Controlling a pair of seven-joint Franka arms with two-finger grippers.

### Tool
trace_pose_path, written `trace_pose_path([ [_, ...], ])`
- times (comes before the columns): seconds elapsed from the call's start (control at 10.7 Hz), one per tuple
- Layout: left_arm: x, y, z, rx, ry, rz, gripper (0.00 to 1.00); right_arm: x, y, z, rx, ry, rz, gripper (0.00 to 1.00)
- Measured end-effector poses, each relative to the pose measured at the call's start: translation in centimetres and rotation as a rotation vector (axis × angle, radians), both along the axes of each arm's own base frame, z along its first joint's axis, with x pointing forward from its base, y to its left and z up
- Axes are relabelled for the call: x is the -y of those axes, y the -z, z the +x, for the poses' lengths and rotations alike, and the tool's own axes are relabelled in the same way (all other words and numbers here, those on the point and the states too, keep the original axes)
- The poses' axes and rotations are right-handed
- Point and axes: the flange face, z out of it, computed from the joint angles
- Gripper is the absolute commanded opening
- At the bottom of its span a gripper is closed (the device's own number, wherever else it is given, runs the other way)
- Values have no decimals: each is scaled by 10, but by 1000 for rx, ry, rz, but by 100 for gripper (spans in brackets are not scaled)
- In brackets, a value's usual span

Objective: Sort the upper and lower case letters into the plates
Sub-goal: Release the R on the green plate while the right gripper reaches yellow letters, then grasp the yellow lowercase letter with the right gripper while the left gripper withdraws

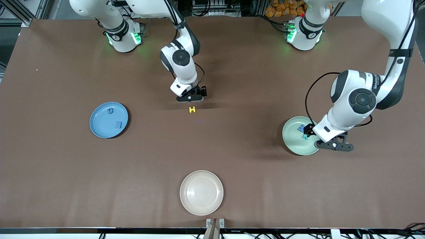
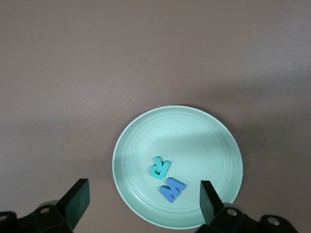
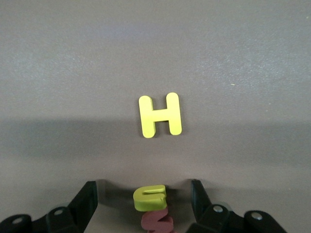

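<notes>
The yellow H (image 1: 192, 109) is lying flat on the table (image 1: 232, 83) out in the middle, and the right gripper (image 1: 190, 97) is low right next to it, just on the robot side, so the H sits a bit nearer the front camera than the fingers. What the wrist cam shows is more interesting though: between the fingers (image 3: 88, 199) there's a yellow-green u (image 3: 150, 197) with a dark red letter (image 3: 158, 221) touching it, and the jaws stand apart on either side of that pair, not pinching anything as far as I can see. My guess is the u is the next grab, not the H, and it sits square between the fingers already. The right arm is clearly the closer one for this cluster. Over at the left arm's end, the left gripper (image 2: 141, 199) hangs wide open over the mint plate (image 1: 292, 146), which holds a teal R (image 2: 159, 167) and a blue W (image 2: 173, 189) side by side. The blue plate (image 1: 99, 129) at the right arm's end has a g (image 1: 110, 111) and an m (image 1: 118, 124). The cream plate (image 1: 201, 205) is nearest the camera.
</notes>
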Motion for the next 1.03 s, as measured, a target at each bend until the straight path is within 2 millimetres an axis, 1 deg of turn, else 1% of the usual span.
trace_pose_path([
  [0.28,3,-23,-2,23,3,8,100,-2,3,2,2,-1,-2,86],
  [0.37,4,-32,-4,28,4,12,100,-3,3,3,2,-2,-2,79],
  [0.47,5,-41,-6,31,5,17,100,-4,2,3,3,-3,-1,78],
  [0.56,7,-51,-8,34,7,23,100,-5,1,5,4,-2,0,73],
  [0.84,17,-73,-16,44,21,36,100,-5,0,6,4,-1,0,72],
  [1.03,20,-83,-19,58,25,38,100,-5,0,7,4,-1,0,65],
])
